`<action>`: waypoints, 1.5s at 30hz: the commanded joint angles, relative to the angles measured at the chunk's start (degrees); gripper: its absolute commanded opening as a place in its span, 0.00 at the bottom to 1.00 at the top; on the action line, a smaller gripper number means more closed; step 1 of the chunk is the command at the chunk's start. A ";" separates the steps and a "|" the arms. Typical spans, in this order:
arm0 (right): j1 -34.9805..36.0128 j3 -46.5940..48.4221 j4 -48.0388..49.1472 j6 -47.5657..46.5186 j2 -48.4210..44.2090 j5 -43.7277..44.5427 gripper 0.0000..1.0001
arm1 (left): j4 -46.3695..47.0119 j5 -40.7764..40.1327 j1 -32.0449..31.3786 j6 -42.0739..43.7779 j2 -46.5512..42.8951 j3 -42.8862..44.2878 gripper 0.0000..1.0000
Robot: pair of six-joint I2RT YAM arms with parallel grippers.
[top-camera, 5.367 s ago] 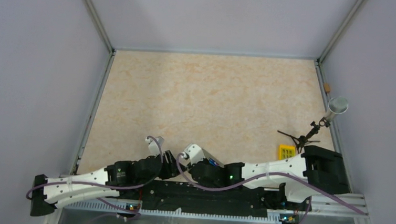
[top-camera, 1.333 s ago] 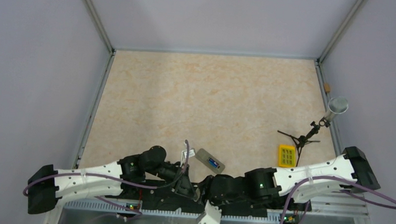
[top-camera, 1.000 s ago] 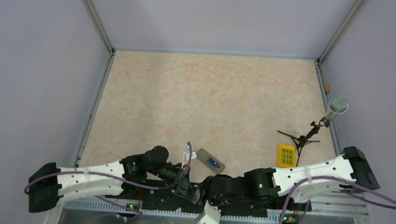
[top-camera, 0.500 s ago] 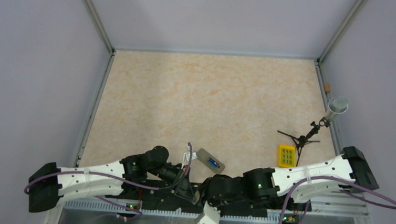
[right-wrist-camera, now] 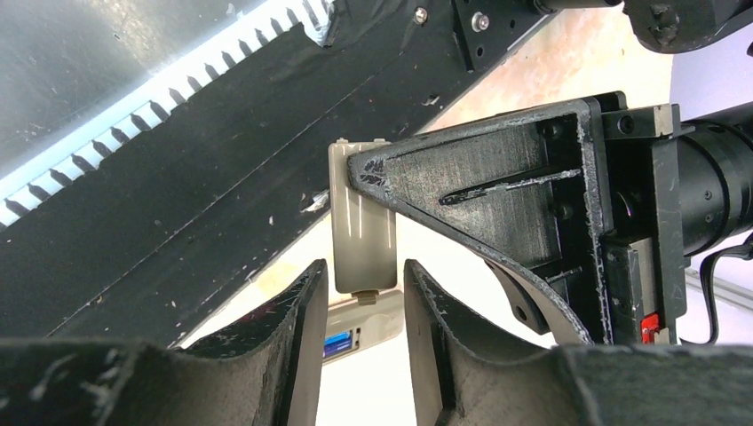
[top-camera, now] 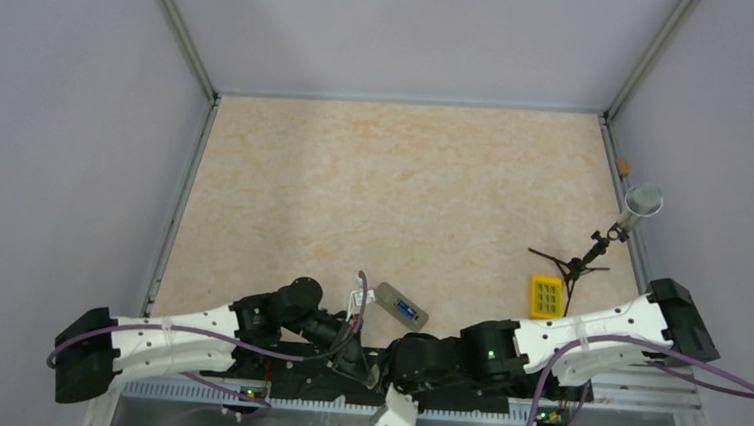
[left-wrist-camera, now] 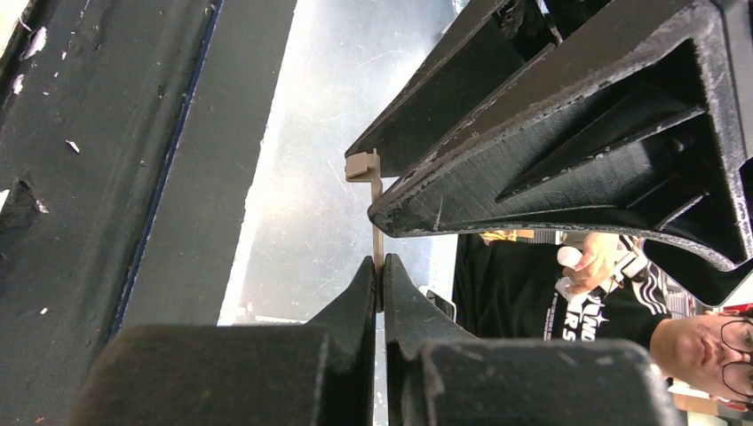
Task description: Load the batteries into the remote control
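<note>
At the near edge, left gripper [left-wrist-camera: 380, 266] pinching a thin grey battery cover [right-wrist-camera: 360, 238], right gripper [right-wrist-camera: 364, 268] straddling that cover, grip unclear, beyond them remote control [top-camera: 402, 306] back-up on the table [top-camera: 405, 185], blue battery [top-camera: 406, 309] in its recess.

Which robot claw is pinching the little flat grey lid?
The left gripper: it is clamped on the thin grey lid; the right gripper stands open around it.
</note>
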 commanded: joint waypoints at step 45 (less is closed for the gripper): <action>-6.97 2.44 -1.10 30.60 -0.02 9.99 0.00 | -17.72 -33.19 4.58 7.68 -9.49 6.08 0.64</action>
